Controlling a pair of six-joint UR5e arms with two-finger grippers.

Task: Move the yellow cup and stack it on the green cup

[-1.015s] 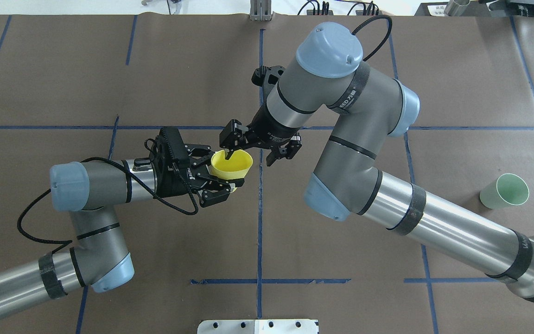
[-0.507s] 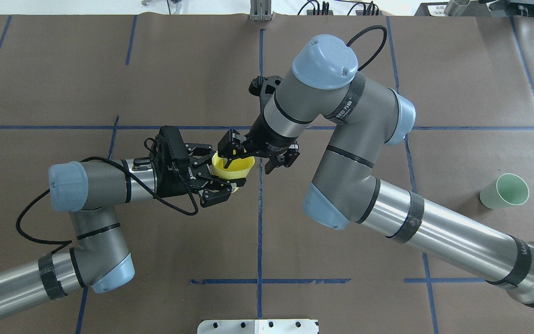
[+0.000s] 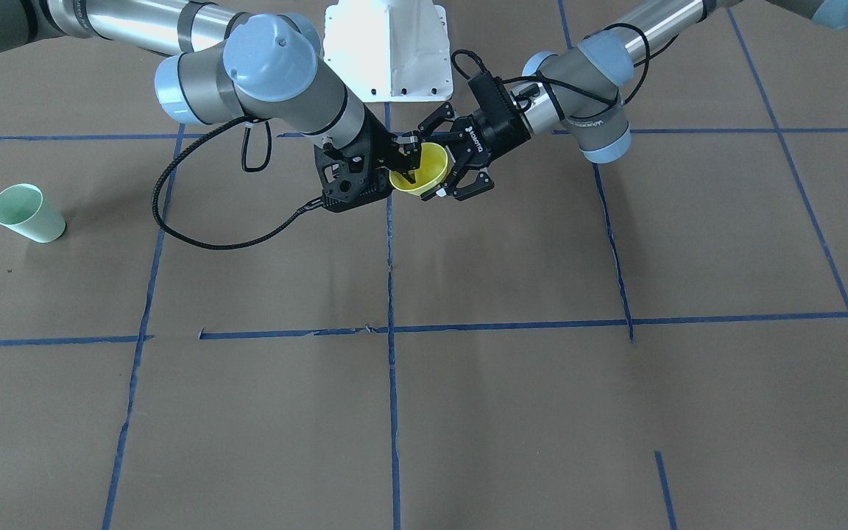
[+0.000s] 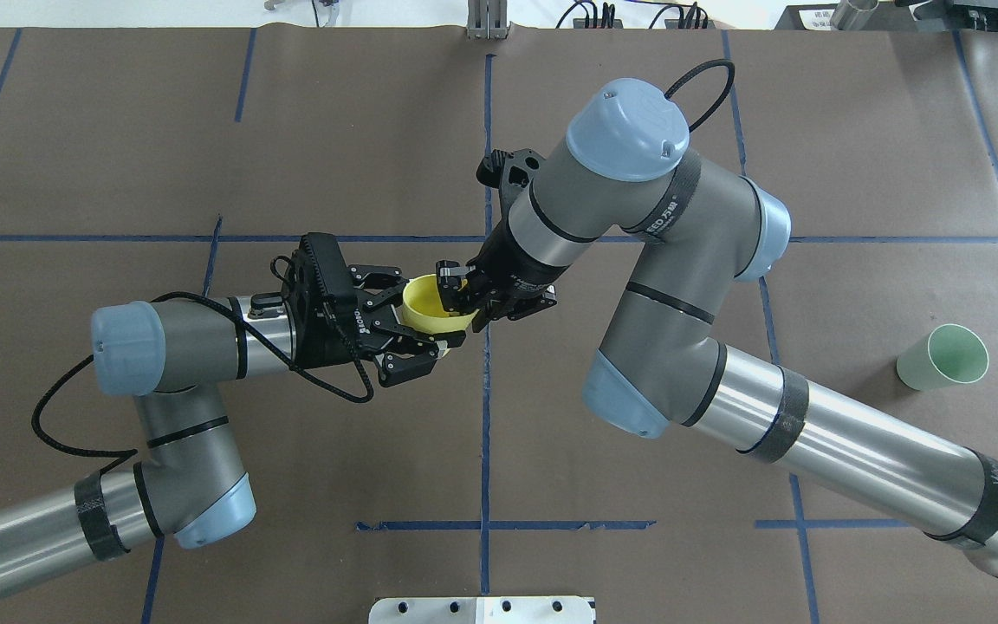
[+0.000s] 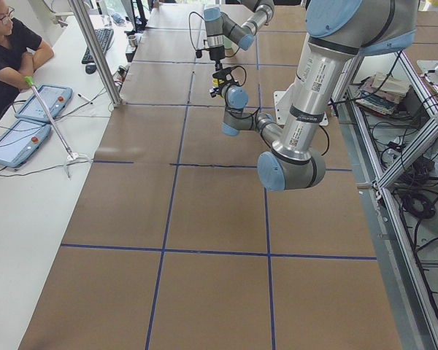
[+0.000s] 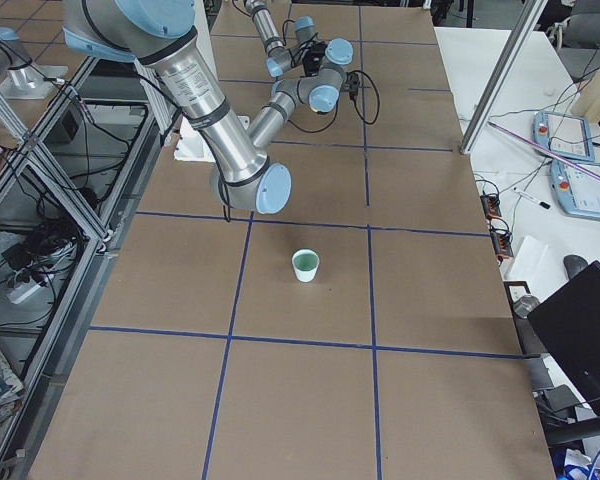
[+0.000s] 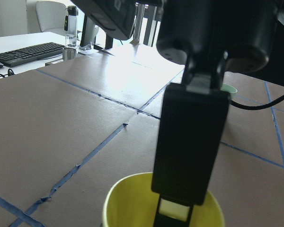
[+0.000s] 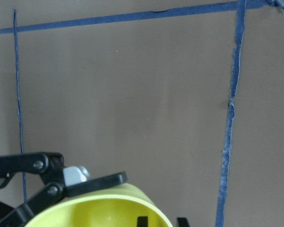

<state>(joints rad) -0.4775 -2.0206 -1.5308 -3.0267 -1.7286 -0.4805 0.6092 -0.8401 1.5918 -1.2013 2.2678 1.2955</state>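
Front-facing view: the yellow cup (image 3: pixel 424 173) hung above the desk (image 3: pixel 512 412), mouth tilted up, caught between both arms by the middle blue tape line (image 3: pixel 390 294). The left claw (image 3: pixel 435 171) gripped its wall. The right claw (image 3: pixel 405 160) was pinched on its rim, one finger inside. The green cup (image 3: pixel 26 213) stood well apart on the robot's right side, with bare desk all around it. A black cable (image 3: pixel 196 237) looped under the right wrist, touching neither cup. The white base mount (image 3: pixel 387 48) sat close behind the pair.

Overhead: the right forearm (image 4: pixel 811 425) slanted across the ground between the two cups, with the green one near it but apart.

Left side view: both claws were far off and too small to judge. An operator (image 5: pixel 7 51) sat beside the tablets (image 5: pixel 18 142).

Right side view: the green cup stood upright inside a taped square.

Left wrist: the right claw's near finger plunged into the yellow mouth and blocked most of the view. A sliver of green rim peeked out beyond it.

Right wrist: a finger of the left claw lay against the yellow wall, with open desk below.
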